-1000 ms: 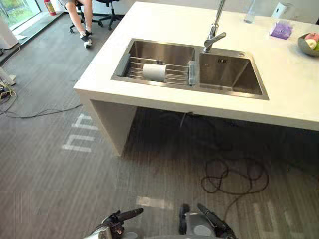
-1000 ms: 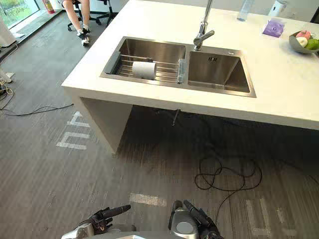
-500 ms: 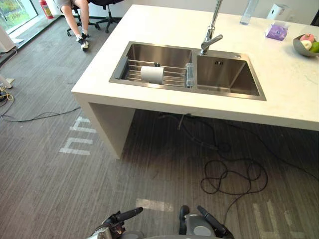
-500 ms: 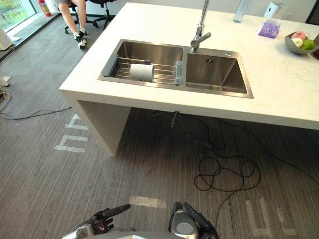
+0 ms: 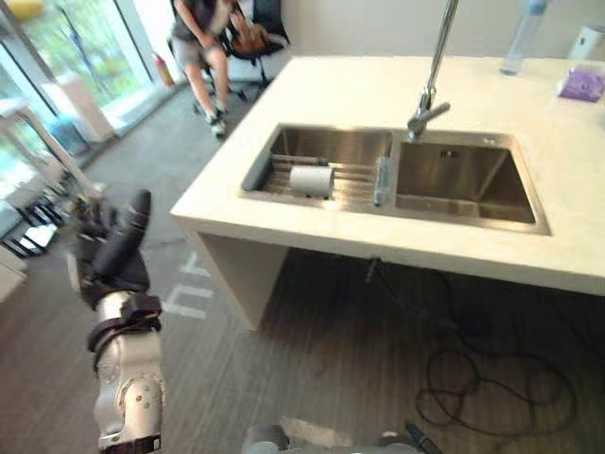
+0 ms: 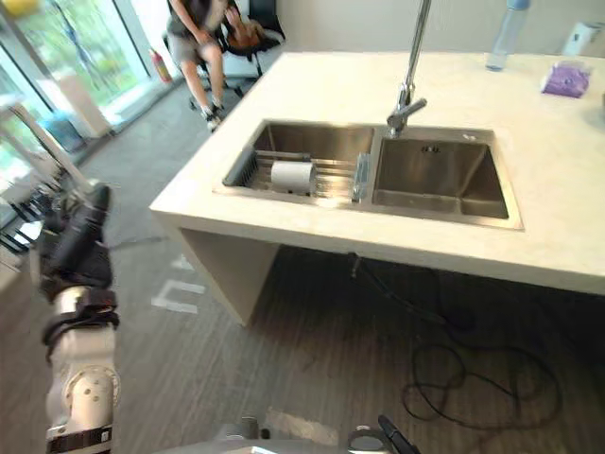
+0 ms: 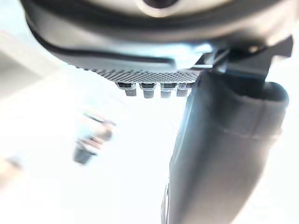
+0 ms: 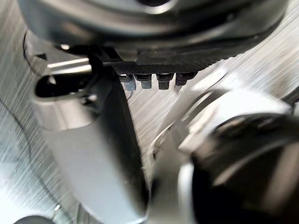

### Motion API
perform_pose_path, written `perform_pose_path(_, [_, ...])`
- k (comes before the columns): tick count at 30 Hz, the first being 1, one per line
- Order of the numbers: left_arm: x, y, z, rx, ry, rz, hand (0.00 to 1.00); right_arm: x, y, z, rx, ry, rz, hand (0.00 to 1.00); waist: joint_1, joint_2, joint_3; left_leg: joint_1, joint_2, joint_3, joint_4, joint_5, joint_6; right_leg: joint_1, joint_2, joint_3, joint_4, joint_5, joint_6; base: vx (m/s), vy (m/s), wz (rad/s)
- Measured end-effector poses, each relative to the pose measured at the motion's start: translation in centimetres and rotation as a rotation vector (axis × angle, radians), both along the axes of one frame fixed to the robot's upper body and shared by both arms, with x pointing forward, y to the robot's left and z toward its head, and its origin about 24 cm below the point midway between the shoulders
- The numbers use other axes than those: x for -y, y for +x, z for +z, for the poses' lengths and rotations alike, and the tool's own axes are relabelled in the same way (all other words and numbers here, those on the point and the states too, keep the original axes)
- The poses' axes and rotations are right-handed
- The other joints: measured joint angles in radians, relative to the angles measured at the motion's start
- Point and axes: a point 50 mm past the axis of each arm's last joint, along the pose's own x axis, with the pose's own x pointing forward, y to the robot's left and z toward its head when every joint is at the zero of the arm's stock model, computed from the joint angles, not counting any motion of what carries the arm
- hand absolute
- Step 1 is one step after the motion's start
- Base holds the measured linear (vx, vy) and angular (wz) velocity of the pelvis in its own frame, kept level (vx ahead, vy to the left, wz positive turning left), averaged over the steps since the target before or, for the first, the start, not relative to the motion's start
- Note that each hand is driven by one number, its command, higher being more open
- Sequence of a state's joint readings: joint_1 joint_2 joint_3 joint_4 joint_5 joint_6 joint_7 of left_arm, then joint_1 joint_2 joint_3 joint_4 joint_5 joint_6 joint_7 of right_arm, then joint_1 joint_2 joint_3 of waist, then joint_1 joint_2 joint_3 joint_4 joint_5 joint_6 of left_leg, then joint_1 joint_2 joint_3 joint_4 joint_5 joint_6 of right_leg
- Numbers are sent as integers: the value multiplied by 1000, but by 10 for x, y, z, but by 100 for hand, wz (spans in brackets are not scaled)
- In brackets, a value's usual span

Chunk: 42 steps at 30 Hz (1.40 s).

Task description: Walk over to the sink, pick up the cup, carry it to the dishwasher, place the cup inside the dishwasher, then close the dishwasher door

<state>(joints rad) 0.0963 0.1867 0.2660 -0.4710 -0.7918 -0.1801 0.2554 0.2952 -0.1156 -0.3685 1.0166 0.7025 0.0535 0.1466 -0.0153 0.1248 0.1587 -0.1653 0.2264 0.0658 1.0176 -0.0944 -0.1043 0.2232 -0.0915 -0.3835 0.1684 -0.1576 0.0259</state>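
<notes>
The cup [image 5: 312, 180] lies on its side on a wire rack [image 5: 345, 184] across the left basin of the sink [image 5: 397, 210], which is set into the bench [image 5: 312, 90] close to its front edge and towards its left corner. On its side like that, with the rack holding it up off the basin floor, it looks easy to take from above.

The left hand [image 5: 113, 251] is held up well short of the bench's left corner, fingers straight and apart, holding nothing. I take it as a hand being raised in a reach for the cup. The right hand [image 8: 107, 154] hangs low over the floor, and its fingers are apart.

The tap [image 5: 430, 109] rises behind the divider between the basins, beside the cup but not over it, so the way down to the cup looks clear. A bottle [image 5: 518, 43] stands at the far edge and a purple packet [image 5: 579, 85] near the far right corner, both well apart from the sink. A person [image 5: 203, 38] sits on a chair beyond the far left corner. The bench's side panel [image 5: 241, 279] under the left corner is what the robot must steer clear of.
</notes>
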Motion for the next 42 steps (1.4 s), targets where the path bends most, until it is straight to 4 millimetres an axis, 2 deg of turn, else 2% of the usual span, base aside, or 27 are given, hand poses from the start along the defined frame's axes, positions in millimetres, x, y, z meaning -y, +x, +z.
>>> perform_pose_path(1, [11,-2,12,76,41,-56,100,2,8,1,30,1,-42,100,4,-1,1,-23,-1,28,-39,-60,12,27,-7,-5,-22,0,0,168,-39,16])
perform_pose_path(2, [16,-2,16,107,59,-92,100,3,12,1,46,0,-58,100,7,-2,1,-28,-7,42,-87,-80,13,35,-12,-5,-30,0,0,165,22,2])
perform_pose_path(4, [33,2,24,154,103,-201,100,8,24,2,87,-10,-80,100,15,-6,1,-13,-61,68,-346,-92,9,43,-38,-4,-41,-3,4,153,87,-5])
perform_pose_path(5, [43,5,25,160,137,-251,100,12,31,4,104,-21,-77,100,14,-7,1,14,-114,48,-582,-62,10,37,-57,7,-43,-20,23,165,168,-19])
perform_pose_path(6, [50,6,25,153,171,-280,100,14,34,5,107,-23,-69,100,13,1,-2,57,-142,-11,-816,2,0,35,-55,27,-43,-31,40,170,191,-34])
perform_pose_path(7, [52,7,24,145,185,-291,100,13,33,4,101,-18,-63,100,18,8,-4,80,-139,-44,-893,41,-6,35,-44,50,-43,-36,49,215,216,-84])
perform_pose_path(8, [53,8,19,117,206,-293,100,7,31,2,80,3,-54,100,37,-3,-5,110,-142,-47,-912,113,6,36,-34,109,-44,-43,59,252,182,-120])
perform_pose_path(9, [52,9,14,90,211,-291,100,1,30,0,71,22,-47,100,50,-13,-6,122,-148,-20,-898,138,30,34,-40,156,-43,-47,67,261,158,-118])
perform_pose_path(10, [52,10,11,73,222,-289,100,-1,29,-1,65,30,-45,100,50,-27,-5,122,-150,-6,-884,136,35,34,-47,167,-38,-52,74,259,94,-75])
perform_pose_path(12, [58,17,-6,3,229,-358,100,-11,20,-5,23,64,-58,100,34,-77,-13,104,-177,21,-832,102,58,23,-86,180,-31,-64,99,307,70,-22])
perform_pose_path(13, [64,19,-12,-19,229,-395,100,-13,16,-6,9,70,-64,100,26,-84,-13,99,-183,24,-824,92,64,23,-96,181,-35,-65,101,243,39,-4])
perform_pose_path(15, [80,23,-24,-72,233,-482,100,-12,14,-7,-4,64,-74,100,18,-85,-12,108,-199,33,-820,76,73,24,-116,191,-33,-64,101,176,38,-9])
perform_pose_path(20, [103,23,-30,-100,305,-553,100,-9,10,-7,2,63,-113,100,15,-80,-16,131,-195,52,-772,7,67,20,-124,197,38,-84,116,117,34,-16])
perform_pose_path(23, [110,23,-35,-128,341,-558,100,-3,-2,-6,-11,41,-149,100,13,-78,-26,121,-194,45,-724,-58,68,-31,-141,185,184,-108,122,36,74,5])
perform_pose_path(25, [111,25,-35,-137,383,-538,100,-3,-12,-6,-24,34,-177,100,9,-92,-40,133,-214,41,-741,-61,74,-137,-181,201,400,-105,122,54,87,13])
perform_pose_path(27, [106,27,-32,-143,408,-485,100,-11,-19,-7,-9,62,-243,100,0,-133,-37,172,-250,30,-780,-58,83,-246,-241,230,631,-35,95,121,72,14])
perform_pose_path(28, [106,27,-33,-159,421,-459,100,-12,-25,-7,-9,66,-245,100,-8,-130,-37,211,-249,16,-814,-54,95,-286,-256,226,722,53,74,150,27,9])
perform_pose_path(29, [105,27,-32,-160,430,-442,100,-14,-26,-7,-5,71,-239,100,-14,-119,-35,227,-241,11,-827,-51,99,-309,-260,221,763,85,58,168,20,2])
perform_pose_path(30, [102,28,-31,-158,433,-400,100,-19,-25,-8,-4,83,-226,100,-23,-107,-39,243,-219,9,-840,-52,104,-343,-251,210,748,-48,48,128,12,-2])
perform_pose_path(31, [101,29,-29,-155,432,-387,100,-22,-24,-8,-2,91,-220,100,-26,-107,-40,243,-206,9,-842,-56,100,-363,-239,200,697,-94,48,145,-18,-3])
perform_pose_path(32, [98,32,-26,-149,446,-377,100,-29,-23,-9,-2,106,-214,100,-27,-105,-38,240,-178,9,-844,-61,87,-399,-193,208,550,-115,58,111,-49,5])
perform_pose_path(33, [96,35,-26,-154,459,-372,100,-33,-22,-10,-4,116,-215,100,-29,-112,-39,237,-168,5,-835,-60,69,-405,-158,223,423,-94,68,152,-87,22])
perform_pose_path(34, [96,36,-25,-158,484,-367,100,-37,-25,-11,-18,124,-225,100,-38,-136,-38,245,-180,-8,-833,-65,60,-400,-160,220,319,2,70,263,-210,41])
perform_pose_path(35, [95,37,-26,-168,518,-347,100,-39,-28,-11,-48,131,-244,100,-45,-158,-37,267,-192,-28,-835,-75,45,-372,-167,199,258,37,93,315,-254,44])
perform_pose_path(36, [99,37,-29,-180,504,-342,100,-37,-31,-11,-66,133,-270,100,-42,-117,-39,266,-155,-24,-836,-74,40,-333,-132,169,194,49,86,287,-224,28])
perform_pose_path(38, [100,37,-29,-177,493,-337,100,-32,-34,-10,-65,137,-338,100,-24,-79,-52,275,-115,-6,-867,-72,23,-308,-81,160,119,74,71,193,-93,-14])
perform_pose_path(42, [95,37,-28,-201,636,-275,100,-30,-43,-10,-57,164,-503,100,-32,-70,-58,315,-88,44,-895,-56,10,-268,-37,178,48,91,61,112,-64,-25])
